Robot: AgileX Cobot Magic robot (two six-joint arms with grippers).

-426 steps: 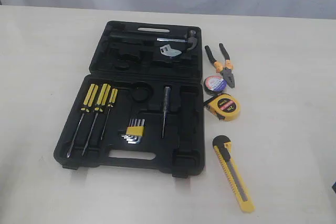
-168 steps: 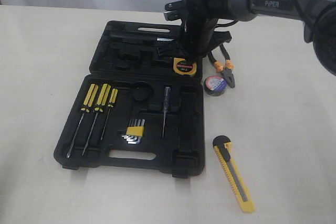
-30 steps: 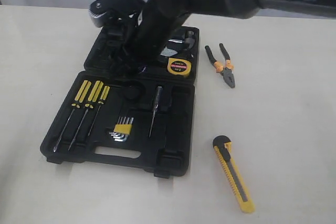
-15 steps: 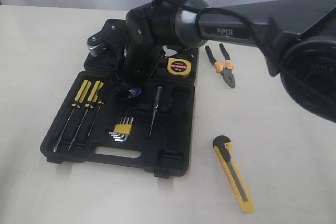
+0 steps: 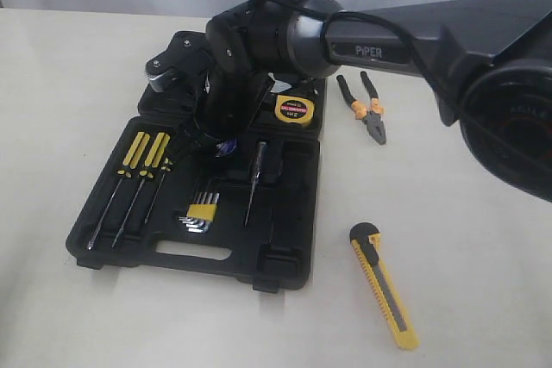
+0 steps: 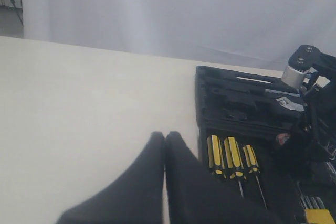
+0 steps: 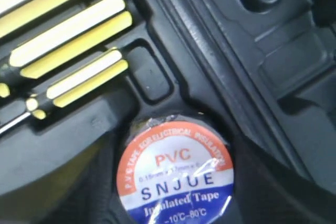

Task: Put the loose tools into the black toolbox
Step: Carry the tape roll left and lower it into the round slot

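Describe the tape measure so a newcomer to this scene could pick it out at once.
Find the open black toolbox on the pale table. In its half farther from the camera, near the right edge, lies the tape measure: a squat yellow-and-black case with a round label, unlike the long yellow-handled screwdrivers in the nearer half.

Exterior view: light was even and diffuse, with thin soft shadows along the near edges of the toolbox [image 5: 285, 269] and utility knife [image 5: 384, 286]. The table [image 5: 483, 239] looked slightly washed, and the box's black recesses lost detail. The right arm [image 5: 500, 49], close to the lens, was soft.

Left wrist view: hazy, backdrop [image 6: 184, 9] overexposed, left gripper [image 6: 164, 139] a defocused silhouette.

Right wrist view: soft close-up — glare streaks on the tape roll [image 7: 176, 177] wrap.
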